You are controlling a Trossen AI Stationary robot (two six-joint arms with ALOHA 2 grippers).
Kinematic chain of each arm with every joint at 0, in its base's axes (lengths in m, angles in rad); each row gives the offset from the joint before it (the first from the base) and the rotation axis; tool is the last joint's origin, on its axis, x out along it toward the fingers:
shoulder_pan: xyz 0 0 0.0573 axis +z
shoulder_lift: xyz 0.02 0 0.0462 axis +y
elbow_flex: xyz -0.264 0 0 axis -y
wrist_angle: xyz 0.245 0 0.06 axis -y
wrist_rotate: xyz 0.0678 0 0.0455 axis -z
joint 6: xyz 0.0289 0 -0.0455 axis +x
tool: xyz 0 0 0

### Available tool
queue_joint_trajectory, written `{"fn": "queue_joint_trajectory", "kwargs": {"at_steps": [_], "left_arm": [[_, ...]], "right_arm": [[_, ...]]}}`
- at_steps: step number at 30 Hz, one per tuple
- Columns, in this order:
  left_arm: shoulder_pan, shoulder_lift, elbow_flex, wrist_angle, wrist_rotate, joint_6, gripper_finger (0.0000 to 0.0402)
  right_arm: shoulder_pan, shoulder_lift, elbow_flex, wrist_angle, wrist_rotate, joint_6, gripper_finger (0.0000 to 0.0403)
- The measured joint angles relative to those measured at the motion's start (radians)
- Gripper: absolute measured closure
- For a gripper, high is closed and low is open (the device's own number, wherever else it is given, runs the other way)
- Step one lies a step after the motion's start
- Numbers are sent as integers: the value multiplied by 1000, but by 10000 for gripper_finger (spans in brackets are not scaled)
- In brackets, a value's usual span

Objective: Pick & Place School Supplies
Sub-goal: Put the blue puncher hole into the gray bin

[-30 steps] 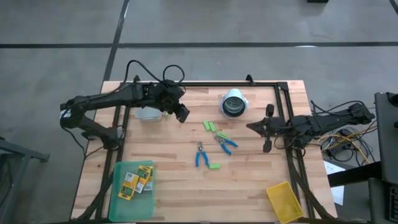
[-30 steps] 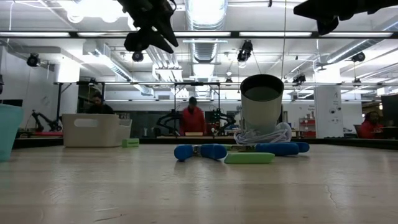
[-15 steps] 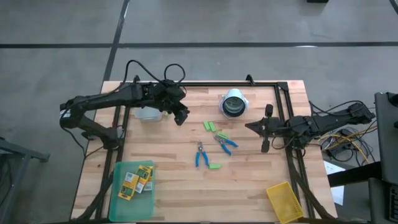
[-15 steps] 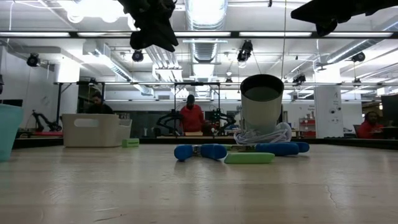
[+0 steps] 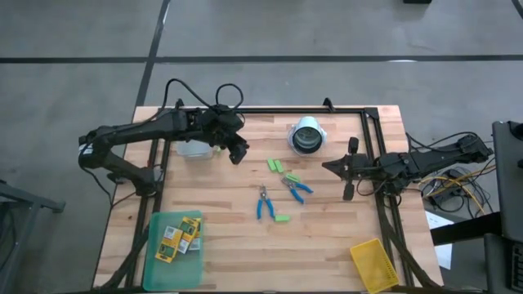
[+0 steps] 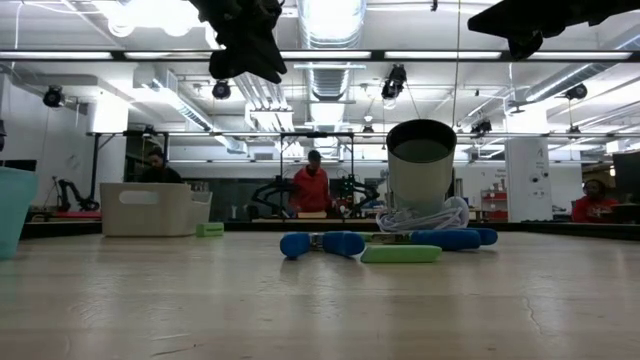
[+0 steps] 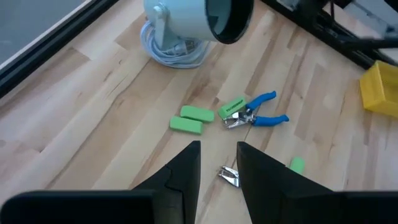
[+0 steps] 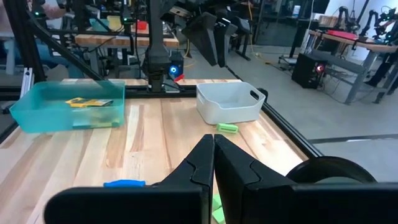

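I am seeing blue-handled tools (image 5: 263, 204) lying open on table (image 5: 327, 245); left pincer (image 5: 238, 152) narrow & empty, right pincer (image 5: 350, 170) closed, empty.

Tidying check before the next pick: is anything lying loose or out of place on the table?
Two blue-handled tools and green erasers lie scattered mid-table, outside any container; crayon boxes already sit in the green tray.

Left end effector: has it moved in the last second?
Yes, slightly. In the low view the left end effector has turned in place.
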Motion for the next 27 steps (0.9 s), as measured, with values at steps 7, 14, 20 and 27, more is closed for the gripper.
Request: {"fn": "queue_joint_trajectory", "kwargs": {"at_steps": [7, 14, 20, 27], "left_arm": [[0, 0, -18, -11, -39, -139, 293], [-35, 0, -40, -11, -175, -589, 293], [-199, 0, -74, -23, -280, -761, 293], [-330, 5, -80, -34, -397, -800, 293]], "right_arm": [[0, 0, 0, 0, 0, 0, 394], [0, 0, 0, 0, 0, -1, 394], [0, 0, 0, 0, 0, -1, 394], [0, 0, 0, -1, 0, 0, 394]]}}
